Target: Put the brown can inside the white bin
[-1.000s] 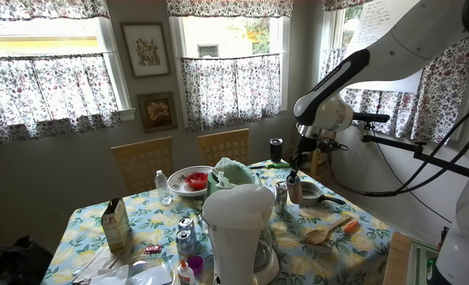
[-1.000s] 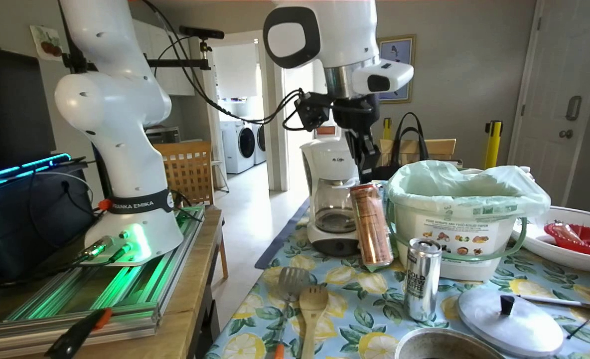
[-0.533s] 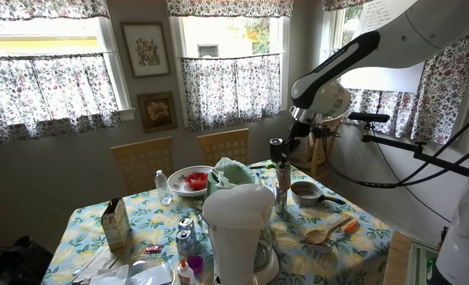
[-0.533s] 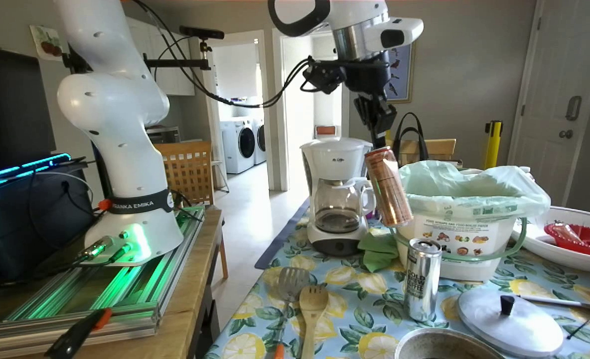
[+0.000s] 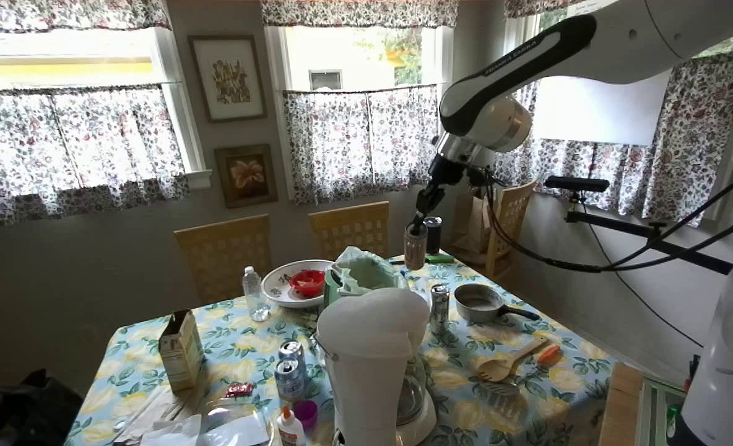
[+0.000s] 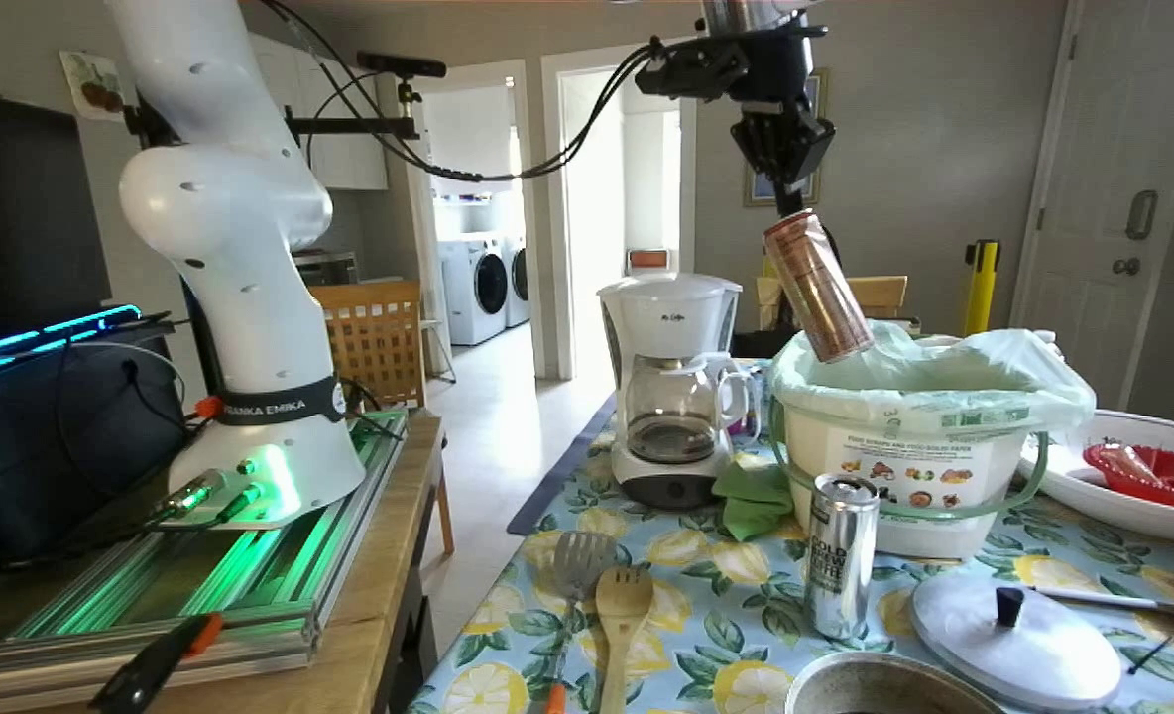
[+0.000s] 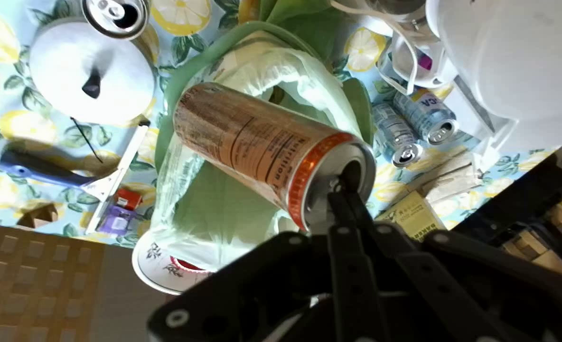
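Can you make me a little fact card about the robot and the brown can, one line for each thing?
Holding: gripper shut on the brown can at its top end
Can's pose: tilted, up in the air
Goes into: white bin, lined with a pale green bag
In the bin: not yet
Also on the table: silver can, upright; coffee maker
Tablecloth: lemons and leaves on blue

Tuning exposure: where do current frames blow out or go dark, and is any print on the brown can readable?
In an exterior view, the middle window is largely blown out; in an exterior view, the brighter doorway is too; in the wrist view, the pot lid glares, the pincer is nearly black, but "Nutrition" on the brown can is readable.
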